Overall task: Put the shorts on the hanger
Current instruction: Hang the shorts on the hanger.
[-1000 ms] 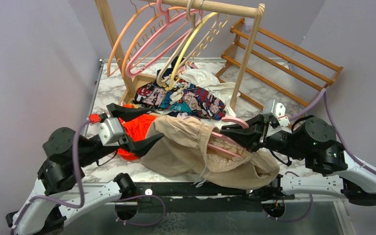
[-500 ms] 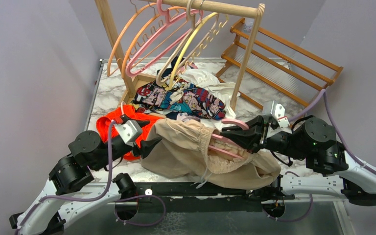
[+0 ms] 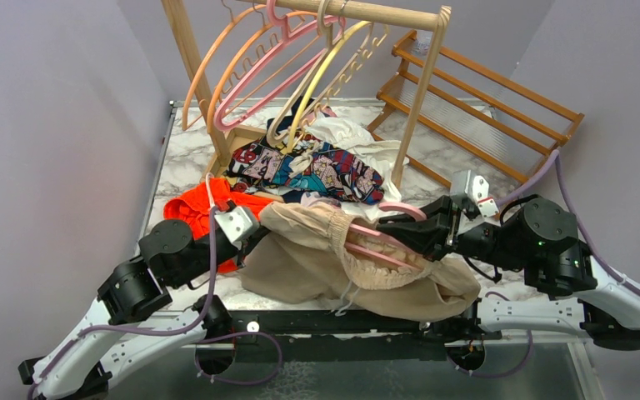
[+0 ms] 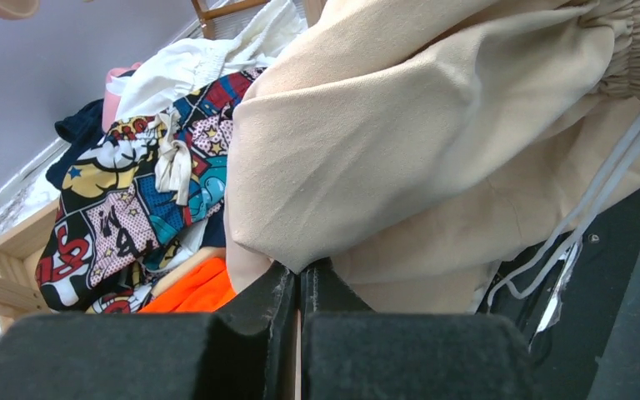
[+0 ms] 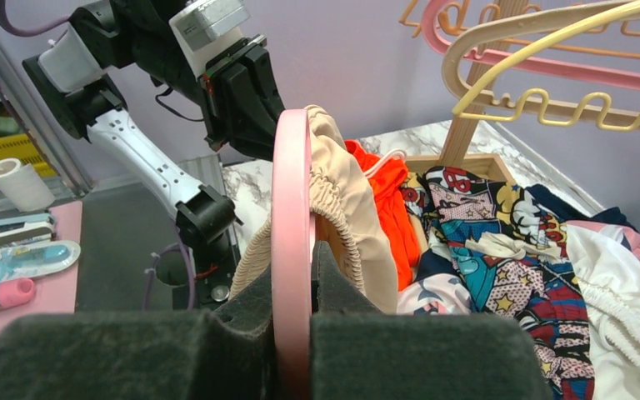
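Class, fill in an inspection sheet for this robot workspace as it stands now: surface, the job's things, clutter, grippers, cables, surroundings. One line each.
Surface: marble-patterned table, largely covered by clothes.
Job's things: beige shorts heaped at the near edge; pink hanger with one arm inside their waistband.
Clutter: orange garment, comic-print cloth and white garment behind the shorts.
Grippers: left gripper shut on the shorts' left edge; right gripper shut on the pink hanger.
Cables: lilac cable looping along each arm.
Surroundings: wooden rail carrying spare hangers at the back; slatted wooden rack leaning at the right; plain walls.
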{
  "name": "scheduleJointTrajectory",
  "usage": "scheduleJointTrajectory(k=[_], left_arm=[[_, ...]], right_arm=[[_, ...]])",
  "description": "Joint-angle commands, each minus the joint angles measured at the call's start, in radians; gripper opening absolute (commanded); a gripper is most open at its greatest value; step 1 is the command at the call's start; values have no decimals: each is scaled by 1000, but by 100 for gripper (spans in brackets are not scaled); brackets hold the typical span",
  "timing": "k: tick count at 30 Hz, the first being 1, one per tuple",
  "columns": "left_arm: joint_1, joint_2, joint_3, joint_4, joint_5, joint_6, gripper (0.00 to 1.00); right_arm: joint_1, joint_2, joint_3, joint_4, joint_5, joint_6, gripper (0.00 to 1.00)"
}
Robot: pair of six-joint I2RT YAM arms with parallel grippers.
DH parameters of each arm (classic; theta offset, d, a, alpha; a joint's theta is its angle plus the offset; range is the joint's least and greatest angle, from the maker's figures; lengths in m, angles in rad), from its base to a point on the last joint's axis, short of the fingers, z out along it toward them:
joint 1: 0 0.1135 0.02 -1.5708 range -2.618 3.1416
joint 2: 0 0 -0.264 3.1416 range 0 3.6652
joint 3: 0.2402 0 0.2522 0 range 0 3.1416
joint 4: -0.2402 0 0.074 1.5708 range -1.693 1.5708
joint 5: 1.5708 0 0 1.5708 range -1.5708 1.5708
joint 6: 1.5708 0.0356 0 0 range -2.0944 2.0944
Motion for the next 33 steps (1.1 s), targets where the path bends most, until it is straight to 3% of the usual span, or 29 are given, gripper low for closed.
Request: scheduleJointTrajectory(k=[1,6,12,18,19,25,26,33], left_arm=[[-3,-6,51,23,14,21,0],[-2,12,168,15,53,6,0],[-2,41,233,8,205,-82,0],[-3,24,143,4,163,-131,0],[-2,21,128,3,144,-134,5],[-3,9,114,-27,95,-109,94],[-2,6,128,-35,93,-97,99],[-2,15,284,-46,44,28,99]], right_arm=[[5,13,50,-3,-2,3,1],[5,73,67,-49,112,-18,1],[5,103,43,37,311,-51,1],[5,59,10,163,128,-56,1],[5,51,10,168,102,-49,1],[5,8,17,161,68,-24,1],[5,2,18,155,70,-25,1],[5,-14,41,71,32,-15,1]])
